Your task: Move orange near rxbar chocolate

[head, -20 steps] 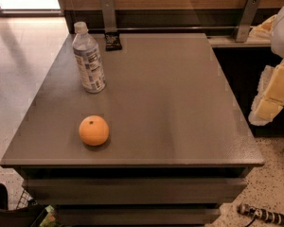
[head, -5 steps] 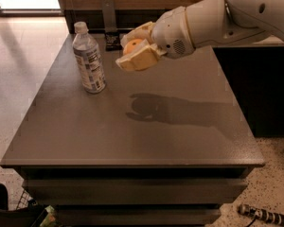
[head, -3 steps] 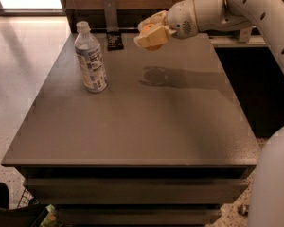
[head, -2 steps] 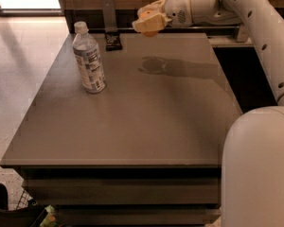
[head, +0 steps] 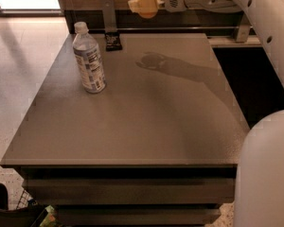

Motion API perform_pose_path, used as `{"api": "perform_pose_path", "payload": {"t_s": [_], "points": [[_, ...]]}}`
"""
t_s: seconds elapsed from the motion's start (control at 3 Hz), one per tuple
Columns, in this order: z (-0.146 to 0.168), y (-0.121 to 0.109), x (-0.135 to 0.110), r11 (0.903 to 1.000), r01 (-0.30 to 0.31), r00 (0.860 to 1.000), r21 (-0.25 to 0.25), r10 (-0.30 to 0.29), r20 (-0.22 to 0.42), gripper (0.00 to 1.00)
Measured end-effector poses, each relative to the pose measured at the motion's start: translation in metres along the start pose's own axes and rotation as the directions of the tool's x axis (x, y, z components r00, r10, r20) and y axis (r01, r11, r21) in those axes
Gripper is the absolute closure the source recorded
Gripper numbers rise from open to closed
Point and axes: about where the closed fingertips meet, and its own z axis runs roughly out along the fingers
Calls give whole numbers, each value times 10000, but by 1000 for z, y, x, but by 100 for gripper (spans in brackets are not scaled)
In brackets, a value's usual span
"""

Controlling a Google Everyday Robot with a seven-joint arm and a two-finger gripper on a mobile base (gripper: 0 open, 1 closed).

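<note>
My gripper (head: pixel 143 4) is high over the back edge of the table, right of the rxbar chocolate. It is shut on the orange (head: pixel 149 9), which shows only as an orange patch between the cream-coloured fingers. The rxbar chocolate (head: pixel 113 42) is a small dark flat wrapper lying at the table's back edge, below and left of the gripper. The gripper's shadow (head: pixel 154 60) falls on the tabletop right of the bar.
A clear water bottle (head: pixel 88 60) with a white cap stands upright at the left back of the grey table (head: pixel 146 122), in front of the bar. A metal bracket (head: pixel 109 13) rises behind the bar. My white arm (head: pixel 255 13) spans the right side.
The gripper has carried the orange from the table's front left toward the back and right, closer to the rxbar chocolate. Bottle and bar have not moved.
</note>
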Motion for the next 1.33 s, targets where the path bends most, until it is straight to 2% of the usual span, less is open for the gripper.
{"api": "perform_pose_path", "payload": {"t_s": [0.33, 0.67, 1.0, 1.33], "points": [[14, 18, 16, 9956, -668, 9973, 653, 686, -259, 100], [41, 47, 63, 9863, -1527, 9865, 622, 1560, -508, 100], [63, 63, 106, 9769, -2036, 9775, 644, 2066, -434, 100], [72, 60, 117, 9800, -1861, 9820, 701, 1878, -179, 100]]}}
